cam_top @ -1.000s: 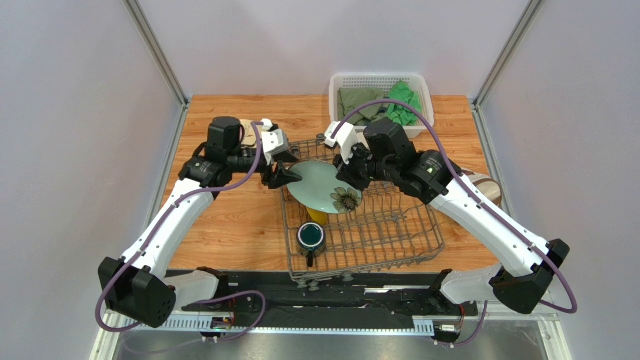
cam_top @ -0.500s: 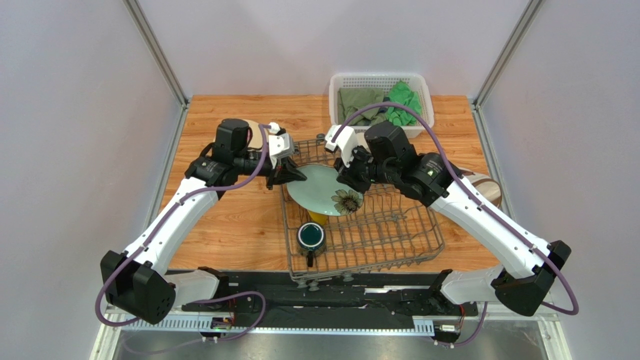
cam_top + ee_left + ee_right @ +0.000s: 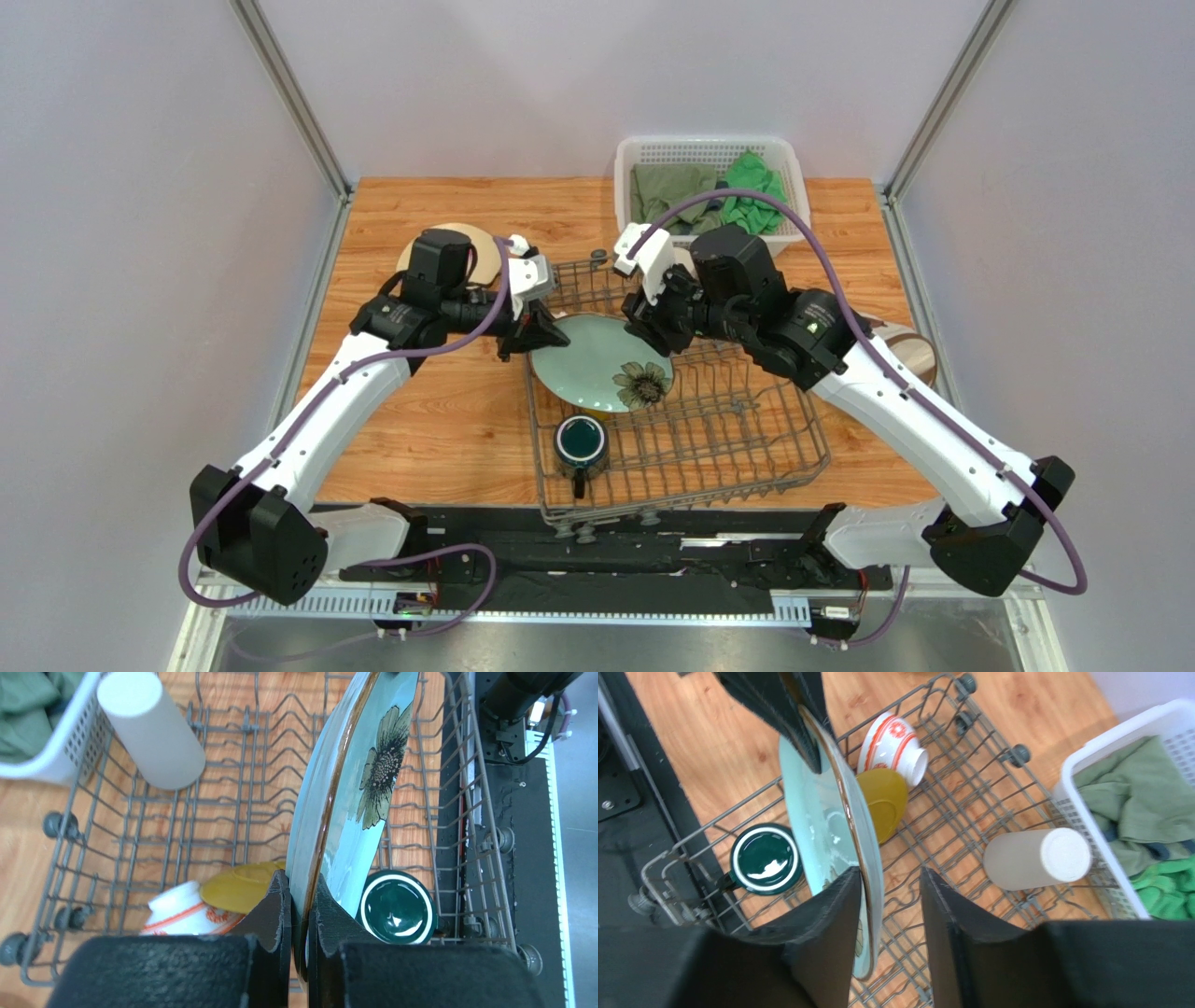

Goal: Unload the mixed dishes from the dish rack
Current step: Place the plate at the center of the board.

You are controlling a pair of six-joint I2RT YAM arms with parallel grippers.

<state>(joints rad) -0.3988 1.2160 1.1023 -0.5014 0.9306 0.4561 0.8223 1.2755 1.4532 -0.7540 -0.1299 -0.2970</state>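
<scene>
A pale green plate (image 3: 601, 364) with a brown flower hangs tilted over the left part of the grey wire dish rack (image 3: 744, 434). My left gripper (image 3: 300, 903) is shut on the plate's (image 3: 351, 777) near-left rim. My right gripper (image 3: 891, 913) stands open, with the opposite rim of the plate (image 3: 829, 833) in its gap against one finger. In the rack below are a dark teal mug (image 3: 397, 906), a yellow dish (image 3: 235, 885) and a red-and-white bowl (image 3: 184, 910). A tall beige cup (image 3: 1036, 857) stands upside down at the far end.
A white mesh basket (image 3: 638, 157) holding green cloths (image 3: 752, 189) stands behind the rack. A round cream thing (image 3: 463, 249) lies on the table behind my left arm. A beige thing (image 3: 909, 353) lies at the right, half hidden by my right arm.
My left gripper has closed on the plate's rim. My right gripper, which was holding the plate, has opened. The plate is still tilted over the rack.
</scene>
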